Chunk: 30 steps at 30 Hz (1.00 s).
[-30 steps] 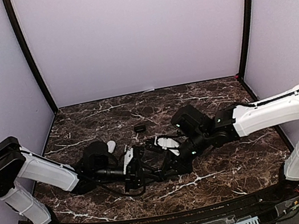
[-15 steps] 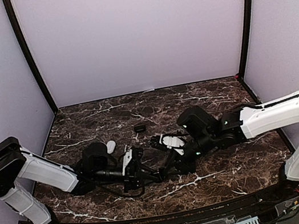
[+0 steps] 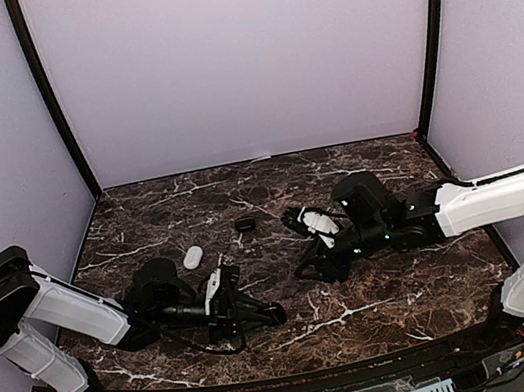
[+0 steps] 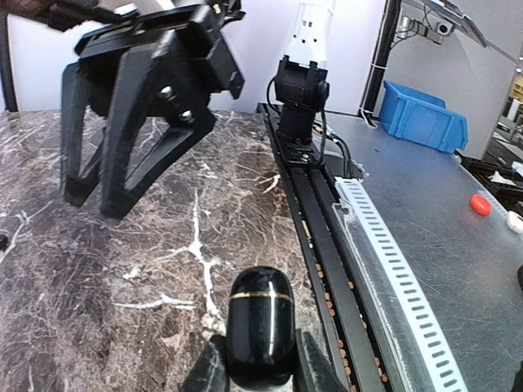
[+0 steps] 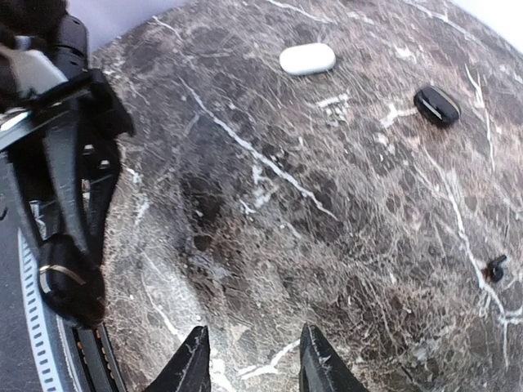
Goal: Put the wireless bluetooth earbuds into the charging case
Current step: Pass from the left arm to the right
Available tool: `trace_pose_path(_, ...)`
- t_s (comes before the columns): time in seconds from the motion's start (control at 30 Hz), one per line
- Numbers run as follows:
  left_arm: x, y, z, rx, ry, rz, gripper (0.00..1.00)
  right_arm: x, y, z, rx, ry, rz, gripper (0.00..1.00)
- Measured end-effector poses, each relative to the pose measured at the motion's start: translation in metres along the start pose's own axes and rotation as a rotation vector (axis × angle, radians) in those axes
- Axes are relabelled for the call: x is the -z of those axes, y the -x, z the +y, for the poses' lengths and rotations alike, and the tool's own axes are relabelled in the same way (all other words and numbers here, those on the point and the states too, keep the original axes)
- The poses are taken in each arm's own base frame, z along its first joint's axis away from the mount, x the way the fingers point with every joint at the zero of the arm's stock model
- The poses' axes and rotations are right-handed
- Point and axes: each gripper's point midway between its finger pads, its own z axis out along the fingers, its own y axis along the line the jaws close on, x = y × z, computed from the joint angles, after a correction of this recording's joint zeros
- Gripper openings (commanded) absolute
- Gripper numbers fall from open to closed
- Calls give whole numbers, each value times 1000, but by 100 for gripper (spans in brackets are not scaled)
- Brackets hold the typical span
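My left gripper (image 4: 260,361) is shut on a glossy black charging case (image 4: 260,322) with a thin gold seam, its lid closed. In the top view this gripper (image 3: 271,313) lies low over the front middle of the table. My right gripper (image 5: 253,330) is open with nothing between its fingers and hovers over bare marble. From above it (image 3: 307,268) sits up and to the right of the held case, apart from it. One tiny black earbud (image 5: 495,268) lies on the marble at the right of the right wrist view.
A white pebble-like case (image 3: 193,257) and a small black case (image 3: 245,224) lie behind the left arm. A black rail and a white slotted cable track (image 4: 392,269) run along the table's front edge (image 4: 282,175). A blue bin (image 4: 425,118) stands off the table.
The right gripper has opened and pulled away to the right and back from the case. The left gripper has kept the case and shifted slightly toward the front.
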Motion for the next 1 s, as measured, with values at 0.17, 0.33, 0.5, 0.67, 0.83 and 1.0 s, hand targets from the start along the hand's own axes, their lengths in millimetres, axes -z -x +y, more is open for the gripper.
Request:
trace_pose_path(0.17, 6, 5, 11, 4, 94, -39, 21, 12, 13, 15, 16, 70, -96, 49)
trace_pose_path(0.33, 11, 30, 23, 9, 172, -136, 22, 19, 16, 21, 10, 107, -218, 60)
trace_pose_path(0.5, 18, 58, 30, 17, 218, -243, 22, 23, 13, 30, 79, 157, -336, 60)
trace_pose_path(0.67, 21, 85, 33, 10, 232, -329, 22, 22, 36, 45, 165, 243, -384, 50)
trace_pose_path(0.83, 26, 104, 33, -9, 233, -403, 22, 22, 49, 60, 219, 335, -433, 50)
trace_pose_path(1.0, 24, 111, 35, -5, 225, -437, 22, 31, 54, 68, 248, 375, -507, 45)
